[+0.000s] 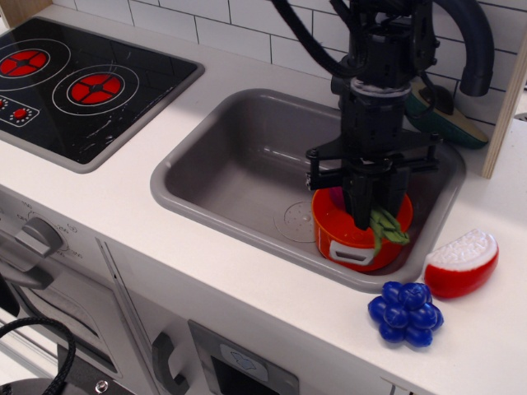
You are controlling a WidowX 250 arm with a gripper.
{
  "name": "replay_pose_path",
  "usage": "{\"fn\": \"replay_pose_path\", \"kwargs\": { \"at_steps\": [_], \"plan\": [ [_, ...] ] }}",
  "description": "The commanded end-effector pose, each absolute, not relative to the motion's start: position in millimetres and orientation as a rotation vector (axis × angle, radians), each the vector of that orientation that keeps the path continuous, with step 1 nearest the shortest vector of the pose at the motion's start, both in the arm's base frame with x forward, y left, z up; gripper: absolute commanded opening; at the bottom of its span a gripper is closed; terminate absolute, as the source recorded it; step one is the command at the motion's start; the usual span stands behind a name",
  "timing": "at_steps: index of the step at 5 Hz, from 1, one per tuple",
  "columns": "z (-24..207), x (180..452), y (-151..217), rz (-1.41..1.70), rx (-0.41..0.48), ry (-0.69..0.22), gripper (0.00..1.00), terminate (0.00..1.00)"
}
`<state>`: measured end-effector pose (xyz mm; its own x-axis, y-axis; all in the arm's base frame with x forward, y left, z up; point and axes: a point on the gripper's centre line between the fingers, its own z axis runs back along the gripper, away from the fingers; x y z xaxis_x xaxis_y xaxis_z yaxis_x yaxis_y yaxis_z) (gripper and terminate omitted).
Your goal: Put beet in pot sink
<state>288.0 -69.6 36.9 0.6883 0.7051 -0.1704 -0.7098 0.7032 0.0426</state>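
A single view looks down at a steep slant from in front of and above the toy kitchen, facing the tiled back wall. It sits fairly near: the white worktop [247,271] runs diagonally across the frame, with the stove [74,86] cut off at upper left, the sink [239,160] central, and the cabinet front visible along the bottom left edge.
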Motion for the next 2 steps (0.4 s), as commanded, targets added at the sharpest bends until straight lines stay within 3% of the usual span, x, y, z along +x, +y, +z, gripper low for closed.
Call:
{"fn": "replay_pose_path", "kwargs": {
  "at_steps": [1,2],
  "plan": [
    [56.8,297.7,-65.9,0.78,-0.059,0.15,1.0,0.0],
    [71.1,295.8,-61.1,0.796,-0.077,0.111,1.0,0.0]
  ]
}}
